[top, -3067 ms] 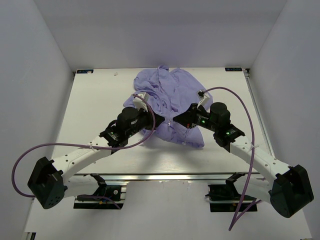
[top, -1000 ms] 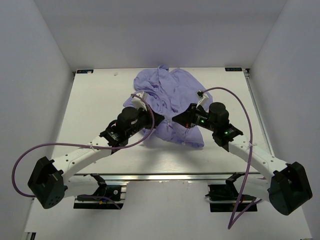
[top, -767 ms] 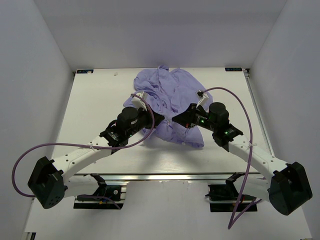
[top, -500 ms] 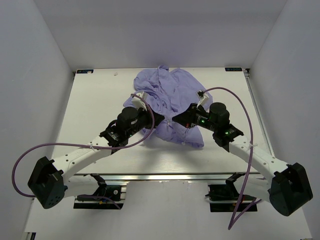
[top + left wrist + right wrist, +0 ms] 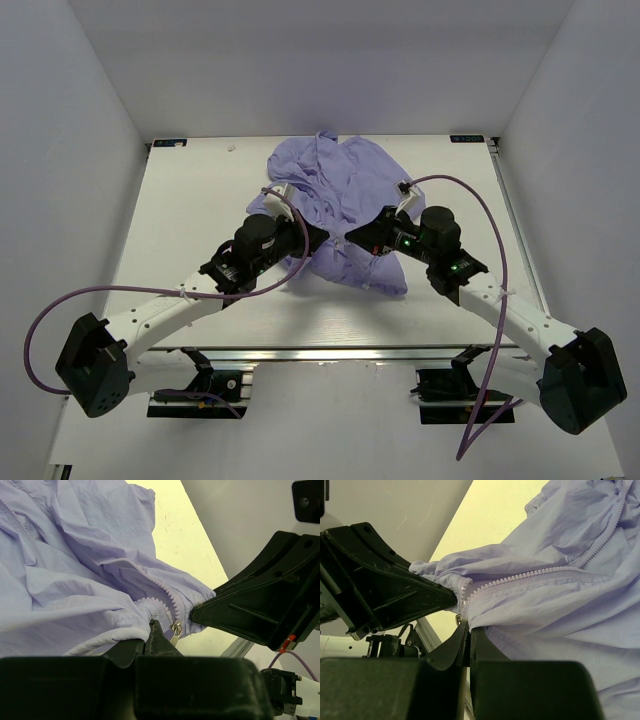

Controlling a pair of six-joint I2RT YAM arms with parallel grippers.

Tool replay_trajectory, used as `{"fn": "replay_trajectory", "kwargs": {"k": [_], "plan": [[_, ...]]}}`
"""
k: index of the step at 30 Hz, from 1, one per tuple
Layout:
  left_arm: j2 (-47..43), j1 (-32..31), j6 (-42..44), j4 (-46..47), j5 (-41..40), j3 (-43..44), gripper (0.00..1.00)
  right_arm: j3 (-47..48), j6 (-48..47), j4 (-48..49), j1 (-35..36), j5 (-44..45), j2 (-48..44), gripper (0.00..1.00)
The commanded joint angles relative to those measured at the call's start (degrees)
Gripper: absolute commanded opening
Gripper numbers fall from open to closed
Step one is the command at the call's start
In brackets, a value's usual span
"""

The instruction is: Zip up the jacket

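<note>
Two robot arms pinch the near hem of a crumpled lavender jacket on a white table.
The jacket [image 5: 340, 200] lies bunched toward 12 o'clock on the table [image 5: 190, 220], and its sleeves are hard to pick out among the folds. At its 6 o'clock edge the left gripper [image 5: 318, 238] and right gripper [image 5: 352, 236] meet tip to tip, both clenched on jacket fabric. From above, the gripper bodies hide the pinched spots. In the wrist views a small metal zipper pull [image 5: 176, 628] hangs between the two grips, and zipper teeth [image 5: 540, 572] run away toward 2 o'clock in the right one. Whether the two zipper halves are joined cannot be made out.
</note>
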Motion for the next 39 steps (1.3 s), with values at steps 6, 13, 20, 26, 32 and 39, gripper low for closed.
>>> {"fn": "replay_trajectory", "kwargs": {"k": [6,13,20,26,32,39], "plan": [[-1.63,-0.31,0.39,1.52,1.62,-1.20,0.00,-0.84,1.53,4.43,-0.13,1.88,-2.25,0.00],[-1.72,-0.31,0.65,2.23,3.13,-1.47,0.00,-0.66,2.15,5.05,-0.13,0.12,-1.63,0.00],[-2.60,-0.31,-0.14,1.79,1.46,-1.56,0.00,-0.66,0.74,2.86,-0.13,0.65,-2.16,0.00],[-3.56,-0.31,-0.58,0.91,-1.44,-1.38,0.00,-1.28,0.30,1.54,-0.13,0.21,-2.25,0.00],[-3.57,-0.31,-0.67,1.79,-0.30,-1.82,0.00,-0.84,0.30,1.18,-0.13,-1.37,-2.25,0.00],[-2.86,-0.31,-0.93,2.23,0.23,-1.99,0.00,-0.66,0.74,2.06,-0.13,-1.90,-2.77,0.00]]}}
